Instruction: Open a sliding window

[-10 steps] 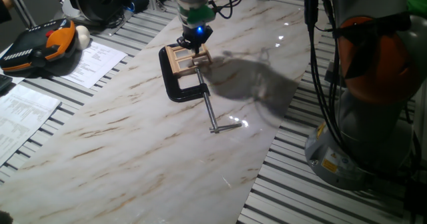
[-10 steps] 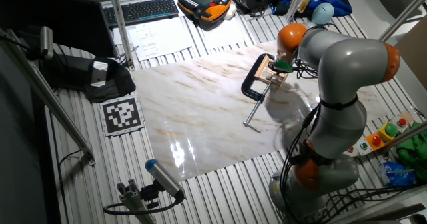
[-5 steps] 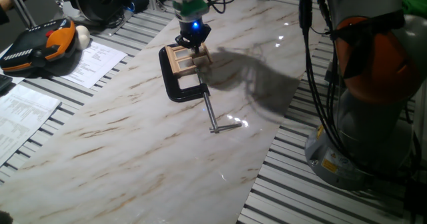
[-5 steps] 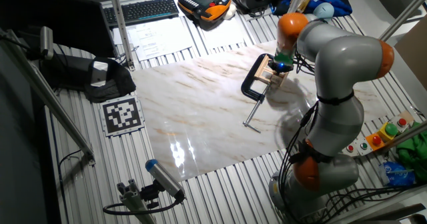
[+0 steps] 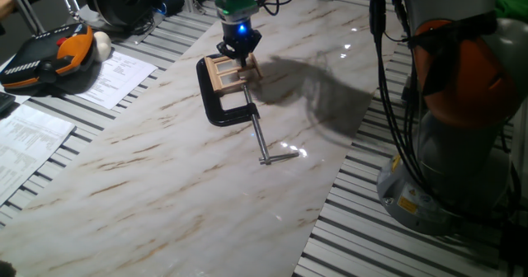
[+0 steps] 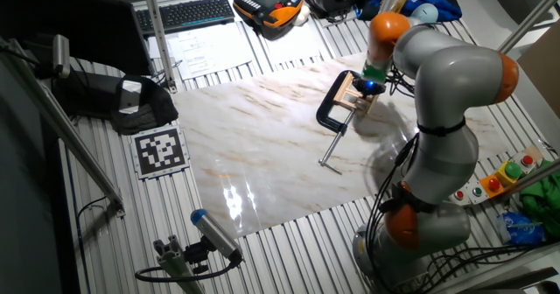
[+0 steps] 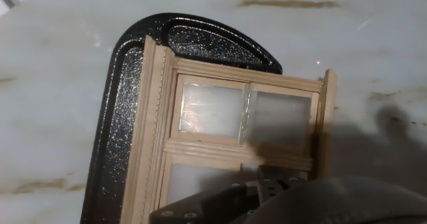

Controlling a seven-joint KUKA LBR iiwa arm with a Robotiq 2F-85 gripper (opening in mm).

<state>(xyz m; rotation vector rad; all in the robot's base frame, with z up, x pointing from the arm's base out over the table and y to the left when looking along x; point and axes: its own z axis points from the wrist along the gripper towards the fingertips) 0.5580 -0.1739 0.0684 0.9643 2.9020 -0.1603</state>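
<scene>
**Hand settled at the window's edge**

Near the far edge of the bench (image 5: 165,186), the sliding window (image 5: 229,71) lies held in the black C-clamp (image 5: 223,108). Over the last second the hand (image 5: 239,53) has been turned slightly in place over the frame. Contact is judged made; sliding appears imminent. The hand is fully shut.

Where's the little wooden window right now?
The sliding window lies flat on the marble table at its far end in one fixed view, held in the black C-clamp, directly under the gripper.
</scene>
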